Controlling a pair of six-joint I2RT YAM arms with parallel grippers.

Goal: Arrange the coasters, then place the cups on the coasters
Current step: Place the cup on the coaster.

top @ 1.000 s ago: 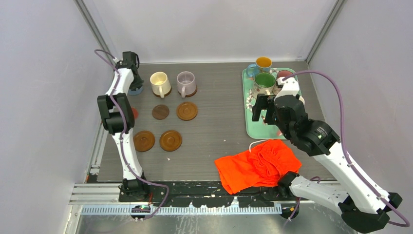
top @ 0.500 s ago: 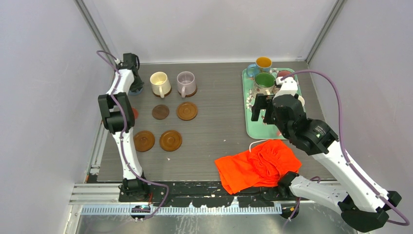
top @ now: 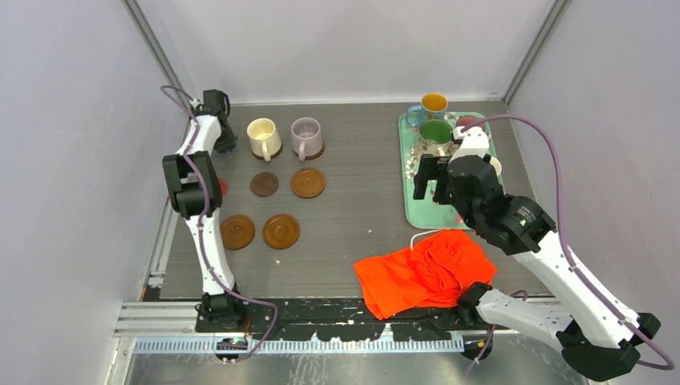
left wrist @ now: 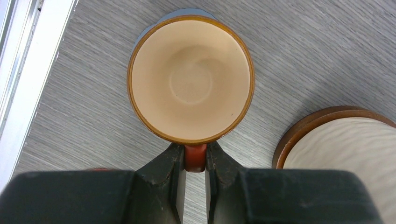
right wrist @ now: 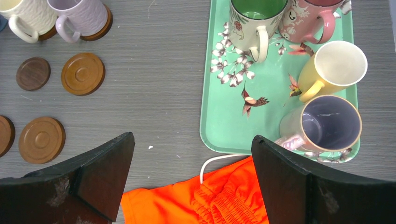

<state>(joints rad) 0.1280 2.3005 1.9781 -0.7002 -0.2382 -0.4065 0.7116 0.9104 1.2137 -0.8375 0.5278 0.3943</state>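
Seemingly five mugs (right wrist: pixel 254 18) crowd the tray (right wrist: pixel 224 126); left fingers (left wrist: pixel 163 172) pinch a cup's (left wrist: pixel 190 79) handle (left wrist: pixel 195 157), right fingers (right wrist: pixel 93 172) spread.

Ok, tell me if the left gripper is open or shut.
Shut: the left gripper clamps the red handle of the cup in the wrist view.

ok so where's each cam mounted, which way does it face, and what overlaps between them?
Top external: fixed above and behind the bases, looking down on the table; both arms show, left arm far left, right arm over the teal tray.
Left wrist: on that wrist, looks straight down on a small orange-rimmed cup; left fingers shut on its handle.
Right wrist: on that wrist, looks down across tray, orange cloth and coasters; right fingers open, bottom corners.
Shared: the cream mug appears in all three.
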